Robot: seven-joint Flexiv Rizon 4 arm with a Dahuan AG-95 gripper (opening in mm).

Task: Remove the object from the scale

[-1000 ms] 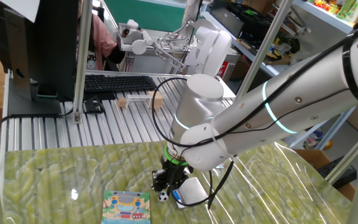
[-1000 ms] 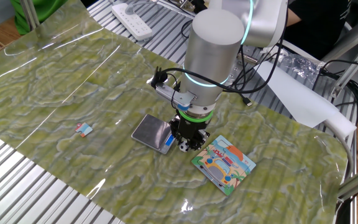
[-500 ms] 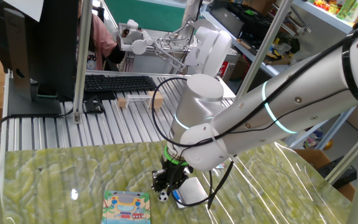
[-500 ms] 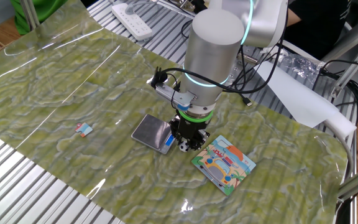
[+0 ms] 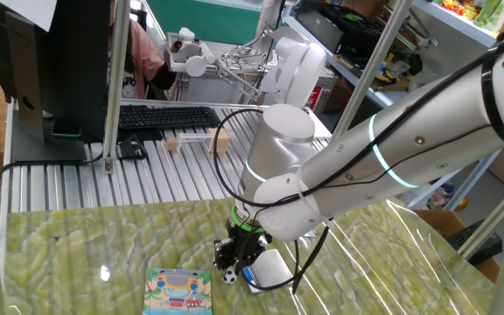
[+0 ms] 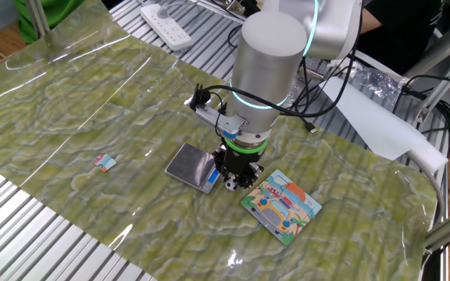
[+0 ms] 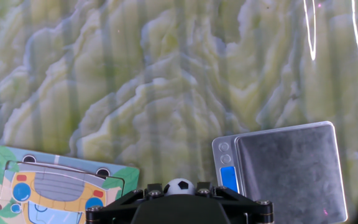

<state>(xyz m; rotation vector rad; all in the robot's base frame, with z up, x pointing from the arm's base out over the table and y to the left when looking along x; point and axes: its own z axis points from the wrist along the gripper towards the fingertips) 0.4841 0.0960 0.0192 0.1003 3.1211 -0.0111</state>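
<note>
We see the card [image 7: 58,186] on the left. Next comes the ball [image 7: 179,185], clamped in the gripper [image 7: 179,190], off the scale, down by the mat between card and scale. Our arm [image 6: 268,58] stands upright, gripper pointing straight down. On the right, the scale [image 7: 284,171] lies bare.

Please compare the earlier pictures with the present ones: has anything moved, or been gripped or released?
Nothing visibly changed. The gripper still holds the ball low beside the scale, off its platform, near the picture card; the small scrap lies where it was.
</note>
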